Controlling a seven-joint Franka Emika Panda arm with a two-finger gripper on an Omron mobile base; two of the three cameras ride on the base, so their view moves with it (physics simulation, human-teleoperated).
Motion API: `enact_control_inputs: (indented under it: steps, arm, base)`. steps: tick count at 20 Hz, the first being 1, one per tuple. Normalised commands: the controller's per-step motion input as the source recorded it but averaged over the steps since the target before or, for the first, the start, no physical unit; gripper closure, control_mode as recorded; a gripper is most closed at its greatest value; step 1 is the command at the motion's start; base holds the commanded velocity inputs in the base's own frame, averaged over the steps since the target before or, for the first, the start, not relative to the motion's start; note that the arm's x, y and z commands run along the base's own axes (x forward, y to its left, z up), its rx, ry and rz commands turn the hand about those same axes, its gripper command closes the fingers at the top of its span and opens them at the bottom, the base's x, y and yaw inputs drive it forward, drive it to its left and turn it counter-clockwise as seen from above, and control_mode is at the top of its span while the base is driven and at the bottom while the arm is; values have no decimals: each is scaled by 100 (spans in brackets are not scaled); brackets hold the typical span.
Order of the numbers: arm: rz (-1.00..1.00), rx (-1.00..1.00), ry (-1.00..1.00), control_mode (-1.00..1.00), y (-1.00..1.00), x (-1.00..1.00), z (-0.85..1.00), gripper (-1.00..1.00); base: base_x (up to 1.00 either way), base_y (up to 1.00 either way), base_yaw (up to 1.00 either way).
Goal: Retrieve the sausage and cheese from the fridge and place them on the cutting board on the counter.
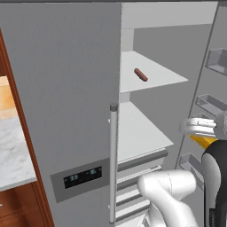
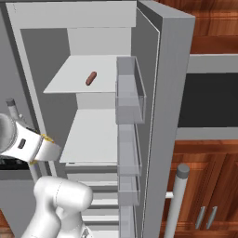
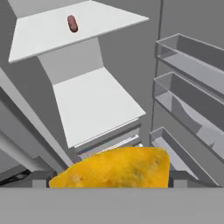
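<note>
The fridge [image 1: 66, 88] has its left door shut and its right door [image 2: 172, 93] swung open. The sausage [image 1: 141, 74] [image 2: 91, 78] [image 3: 72, 23], a small reddish-brown link, lies on the upper white shelf. My gripper [image 3: 113, 178] hangs in front of the open compartment, at about the lower shelf's level, and is shut on the cheese [image 3: 116, 168], a yellow wedge. A corner of the cheese [image 1: 201, 142] pokes out under the hand [image 1: 199, 128]. The counter [image 1: 11, 150] shows at the far left. I cannot tell whether the tan patch behind it is the cutting board.
The lower shelf [image 3: 94, 103] is bare, with drawers below it. Clear door bins [image 2: 129, 93] line the open door on the right. The shut door's bar handle [image 1: 113, 164] stands beside my arm. Wooden cabinets [image 2: 209, 186] are right of the fridge.
</note>
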Motion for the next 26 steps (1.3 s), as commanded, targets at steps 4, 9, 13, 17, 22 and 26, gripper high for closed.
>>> enact_control_inputs:
  steps: [4,9,13,17,22,26]
  arm:
    - [0,0,-3,-100,0,-9,0,100]
    - [0,0,0,100,0,0,0,100]
    - [0,0,0,100,0,0,0,100]
    - [0,0,0,100,0,0,0,100]
    - [0,0,0,100,0,0,0,100]
    - [0,0,0,100,0,0,0,100]
  base:
    - [0,0,0]
    - [-10,6,1]
    - [-63,37,3]
    - [-87,56,9]
    - [-83,70,57]
    - [-46,41,97]
